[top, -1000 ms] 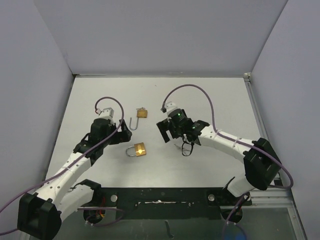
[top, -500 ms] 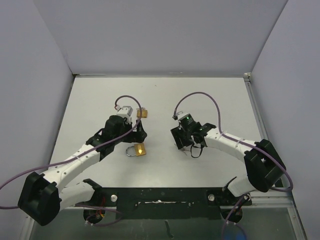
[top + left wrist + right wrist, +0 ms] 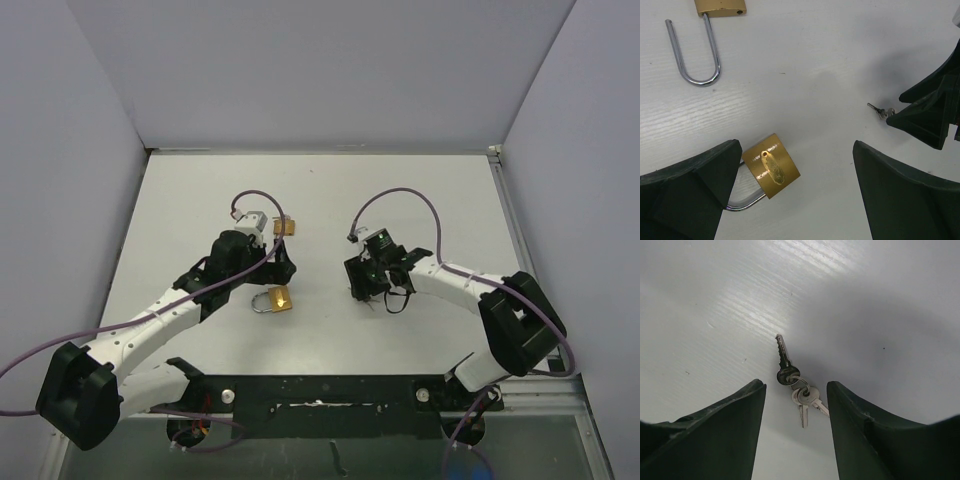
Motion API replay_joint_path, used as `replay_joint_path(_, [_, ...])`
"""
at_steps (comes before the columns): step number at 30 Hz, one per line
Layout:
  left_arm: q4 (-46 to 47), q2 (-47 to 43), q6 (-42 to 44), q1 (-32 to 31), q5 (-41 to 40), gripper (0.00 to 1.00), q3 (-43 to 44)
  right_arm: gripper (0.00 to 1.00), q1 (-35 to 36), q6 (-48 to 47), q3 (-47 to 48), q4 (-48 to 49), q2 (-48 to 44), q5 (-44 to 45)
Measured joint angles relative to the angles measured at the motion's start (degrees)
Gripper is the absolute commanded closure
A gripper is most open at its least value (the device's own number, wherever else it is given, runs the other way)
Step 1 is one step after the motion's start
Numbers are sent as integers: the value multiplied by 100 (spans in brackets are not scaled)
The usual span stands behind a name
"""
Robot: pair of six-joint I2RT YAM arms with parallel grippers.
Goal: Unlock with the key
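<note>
Right wrist, keys (image 3: 788, 375) within right pincer (image 3: 796, 386), narrow margins

Key bunch (image 3: 788, 375) between right end effector (image 3: 796, 386) fingers (image 3: 725, 432)

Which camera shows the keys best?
The right wrist camera: the keys lie whole on the table, framed by the right claw. The left wrist camera catches only part of them beside that claw. From the top camera, the claw mostly hides them.
</note>
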Motion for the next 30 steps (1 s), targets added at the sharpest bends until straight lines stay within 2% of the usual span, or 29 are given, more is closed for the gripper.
replay_joint_path(12, [2, 0, -2, 0, -2, 5, 0, 45, 24, -181, -7, 216, 210, -140])
replay_joint_path(18, [4, 0, -2, 0, -4, 5, 0, 47, 310, -282, 2, 293, 398, 50])
replay_joint_path(24, [7, 0, -2, -2, -33, 5, -7, 51, 553, -304, 103, 323, 522, 435])
replay_joint_path(30, [7, 0, -2, -2, -50, 5, -20, 64, 647, -295, 116, 313, 551, 754])
